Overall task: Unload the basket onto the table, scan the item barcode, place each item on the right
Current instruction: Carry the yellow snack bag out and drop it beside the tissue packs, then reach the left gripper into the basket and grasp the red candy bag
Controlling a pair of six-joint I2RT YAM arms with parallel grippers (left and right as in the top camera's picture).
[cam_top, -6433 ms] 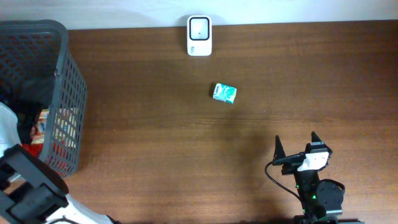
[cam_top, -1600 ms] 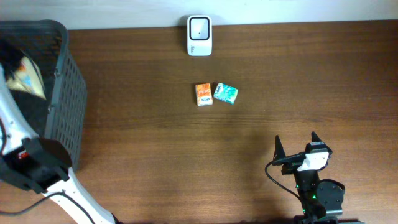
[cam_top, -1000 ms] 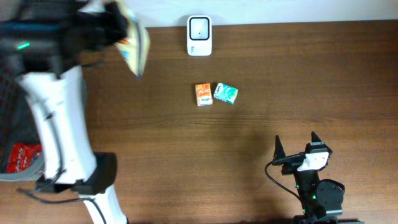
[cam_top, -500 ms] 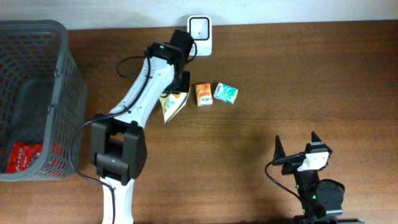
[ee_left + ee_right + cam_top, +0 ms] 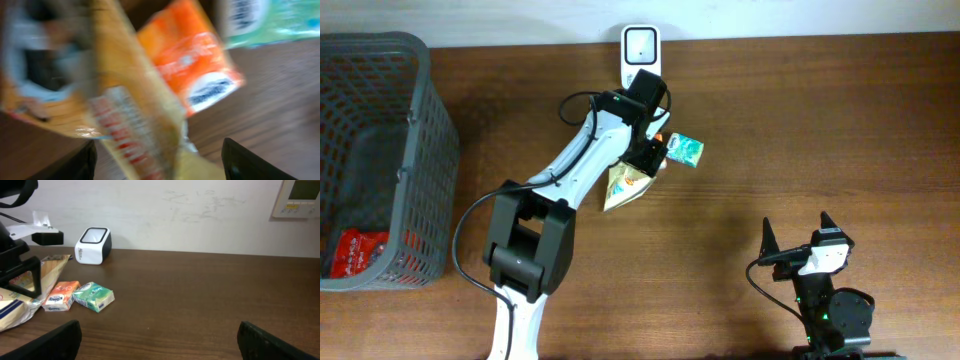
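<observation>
Overhead, the left gripper point(image 5: 648, 155) hangs over the top of a yellow bag point(image 5: 623, 187) that lies on the table point(image 5: 820, 120) below the white scanner point(image 5: 641, 45). A green packet point(image 5: 683, 149) lies just right of the gripper, and an orange packet point(image 5: 660, 139) is mostly hidden under it. A grey basket point(image 5: 420, 120) at the left edge holds a red pack point(image 5: 355, 250). The right gripper point(image 5: 796, 232) sits near the bottom right, fingers spread and holding nothing. Left wrist view, heavily blurred: the dark fingers point(image 5: 82, 165) stand wide apart at the lower corners with the bag's edge running between them. Red print on the bag and a white-and-blue label on the orange packet are too smeared to read. Right wrist view: bag, orange packet and green packet lie in a row in front of the scanner; their lettering is too small to read.
</observation>
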